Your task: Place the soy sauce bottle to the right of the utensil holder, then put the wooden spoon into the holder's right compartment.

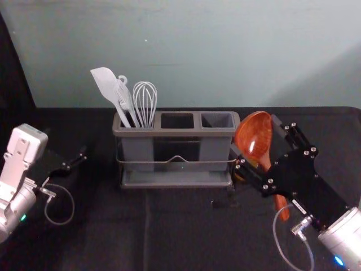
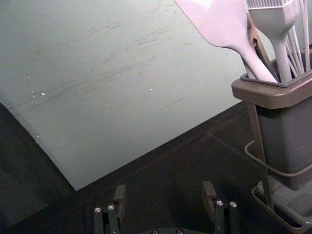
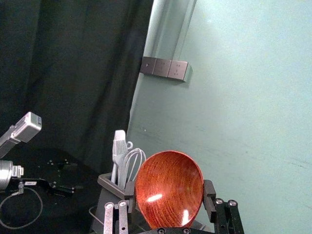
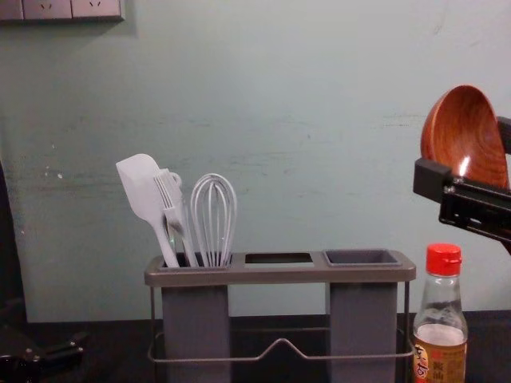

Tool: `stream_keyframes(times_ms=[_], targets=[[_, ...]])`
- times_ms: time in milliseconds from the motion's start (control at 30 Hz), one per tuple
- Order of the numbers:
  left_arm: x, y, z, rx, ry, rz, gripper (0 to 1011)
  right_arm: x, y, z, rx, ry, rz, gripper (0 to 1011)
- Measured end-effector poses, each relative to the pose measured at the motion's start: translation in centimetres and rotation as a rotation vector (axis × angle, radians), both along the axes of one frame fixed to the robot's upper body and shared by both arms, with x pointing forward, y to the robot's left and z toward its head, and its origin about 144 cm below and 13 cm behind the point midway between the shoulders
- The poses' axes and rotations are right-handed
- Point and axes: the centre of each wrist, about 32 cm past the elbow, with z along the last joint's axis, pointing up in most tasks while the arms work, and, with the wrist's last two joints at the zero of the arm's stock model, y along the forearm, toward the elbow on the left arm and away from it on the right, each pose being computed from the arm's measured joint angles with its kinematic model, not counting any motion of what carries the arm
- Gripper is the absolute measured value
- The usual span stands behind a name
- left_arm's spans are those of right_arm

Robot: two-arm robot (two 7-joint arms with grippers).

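On the left, the left gripper [image 1: 73,162] is idling well apart from the utensil holder [image 1: 175,132], its fingers [image 2: 121,195] spreading with nothing between them. In the holder's left compartment [image 4: 196,319], a spatula [image 1: 106,84], a brush [image 4: 168,191] and a whisk [image 1: 145,101] are standing; the middle compartment [image 1: 177,120] is sitting empty. The right compartment [image 1: 217,120] is also lying open and empty, so the spoon's part of the job is still wanting.

Just right of the holder, the soy sauce bottle [image 4: 441,351] is standing upright, red cap up, its long axis vertical; the first half of the task is looking done.

Above the bottle and higher than the holder's rim, the wooden spoon [image 3: 169,187] is hanging with its bowl up and its handle [image 1: 281,208] pointing down. Its long axis is running steeply, near upright, the handle end slanting a little right. At the far right of the work, the right gripper [image 1: 255,135] is pinching the spoon by the sides of its bowl. What is left, I am judging, is carrying it left over the right compartment, keeping the handle clear of the bottle, and lowering it handle first.
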Motion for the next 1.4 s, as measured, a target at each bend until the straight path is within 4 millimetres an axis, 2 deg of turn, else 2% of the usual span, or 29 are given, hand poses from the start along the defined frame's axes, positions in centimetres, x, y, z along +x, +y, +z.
stream_keyframes(times_ms=[600, 1033, 1400], targets=[[0.0, 0.0, 0.0, 0.000, 0.000, 0.000, 1011, 0.0, 0.0, 0.0, -0.003, 0.001, 0.002, 835], [0.0, 0.0, 0.0, 0.000, 0.000, 0.000, 1012, 1.2, 1.1, 0.8, 0.202, -0.225, 0.050, 836], [0.0, 0.0, 0.0, 0.000, 0.000, 0.000, 1012, 1.8, 1.1, 0.1, 0.298, -0.218, 0.133, 835]])
